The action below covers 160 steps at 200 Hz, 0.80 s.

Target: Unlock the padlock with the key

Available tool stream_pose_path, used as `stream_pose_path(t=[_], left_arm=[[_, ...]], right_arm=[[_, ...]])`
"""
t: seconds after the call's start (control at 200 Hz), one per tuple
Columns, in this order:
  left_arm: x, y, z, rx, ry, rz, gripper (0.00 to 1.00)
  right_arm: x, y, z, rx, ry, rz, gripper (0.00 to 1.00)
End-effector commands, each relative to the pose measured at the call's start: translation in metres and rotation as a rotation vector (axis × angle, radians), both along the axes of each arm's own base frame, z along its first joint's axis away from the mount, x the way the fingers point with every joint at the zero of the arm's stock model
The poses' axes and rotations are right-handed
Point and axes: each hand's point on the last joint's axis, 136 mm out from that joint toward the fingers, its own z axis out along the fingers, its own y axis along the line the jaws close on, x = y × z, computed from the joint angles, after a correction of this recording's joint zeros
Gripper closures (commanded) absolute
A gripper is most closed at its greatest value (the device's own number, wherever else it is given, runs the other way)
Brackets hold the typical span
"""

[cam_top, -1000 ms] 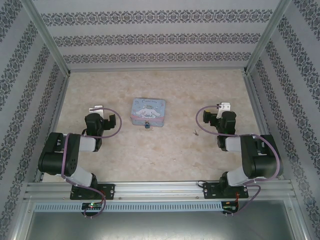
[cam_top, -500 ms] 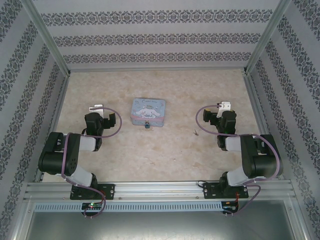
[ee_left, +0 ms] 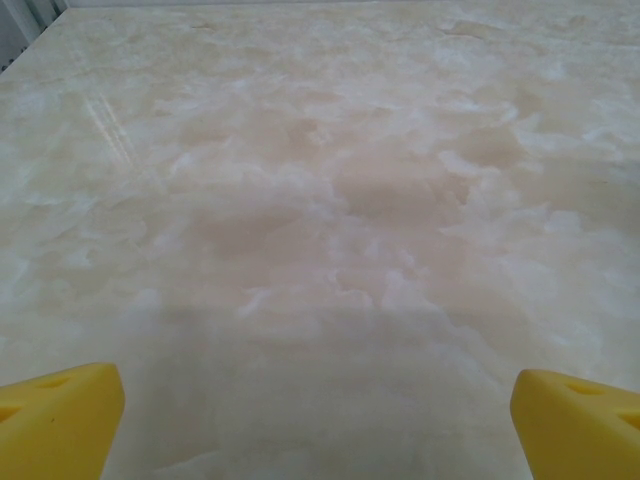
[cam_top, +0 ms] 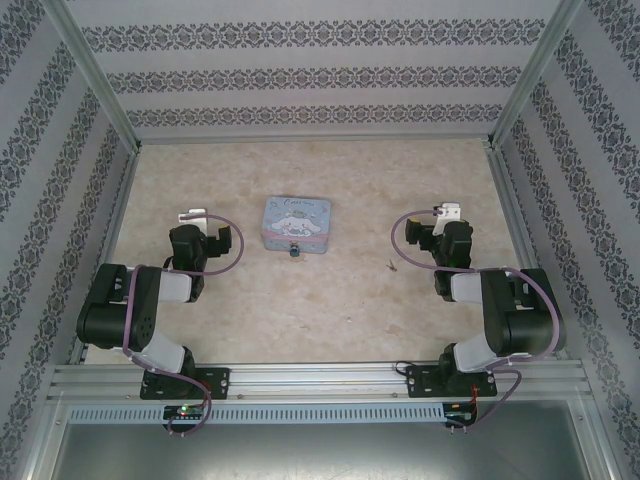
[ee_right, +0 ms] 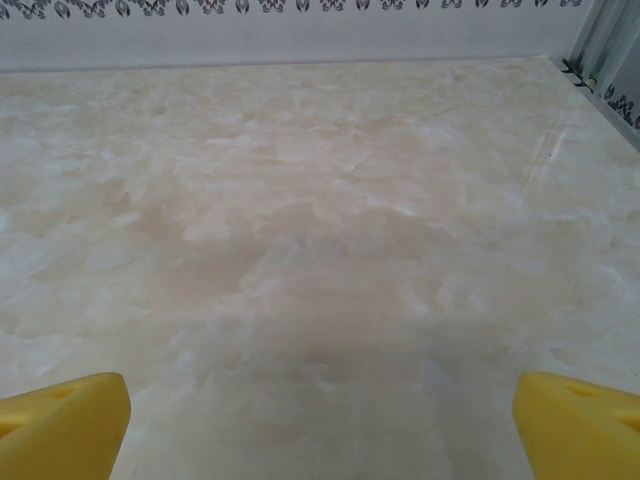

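The padlock is a tiny dark bluish thing lying against the near edge of the cartoon tin, mid-table. The key is a thin dark speck on the bare marble to the right of it. My left gripper rests low at the left, about a tin's width left of the tin. Its yellow fingertips stand wide open over bare table, as does the gripper itself. My right gripper sits just right of the key, open and empty, with yellow fingertips at the frame corners.
The marble-patterned table is walled on three sides by patterned panels with aluminium posts. The back wall and a right corner post lie ahead of the right gripper. Both arm bases sit on the near rail.
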Motion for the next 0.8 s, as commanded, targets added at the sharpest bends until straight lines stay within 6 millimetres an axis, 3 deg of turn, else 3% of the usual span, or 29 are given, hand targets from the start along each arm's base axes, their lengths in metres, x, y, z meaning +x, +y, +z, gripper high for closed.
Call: stream_pose_path(t=[0.0,0.19,0.375,0.59,0.699,0.794], left_arm=[[0.011,0.000,0.017,0.002,-0.042,-0.011,0.00],[0.015,0.010,0.031,0.008,0.006,0.046,0.00],[0.014,0.015,0.055,0.001,0.024,0.086,0.00],[0.011,0.002,0.093,-0.225,0.036,0.118,0.00],[0.002,-0.005,0.099,-0.332,0.089,0.144,0.00],[-0.008,-0.016,0.100,-0.410,0.143,0.126,0.00]], right_arm=[[0.011,-0.005,0.031,-0.002,-0.045,-0.028,0.02],[0.004,-0.014,0.052,0.028,-0.003,-0.098,0.02],[0.000,-0.011,0.074,0.245,0.083,-0.127,0.02],[0.003,0.052,0.093,0.495,0.172,0.170,0.02],[-0.002,0.066,0.089,0.606,0.231,0.209,0.03],[-0.009,0.076,0.079,0.672,0.298,0.225,0.10]])
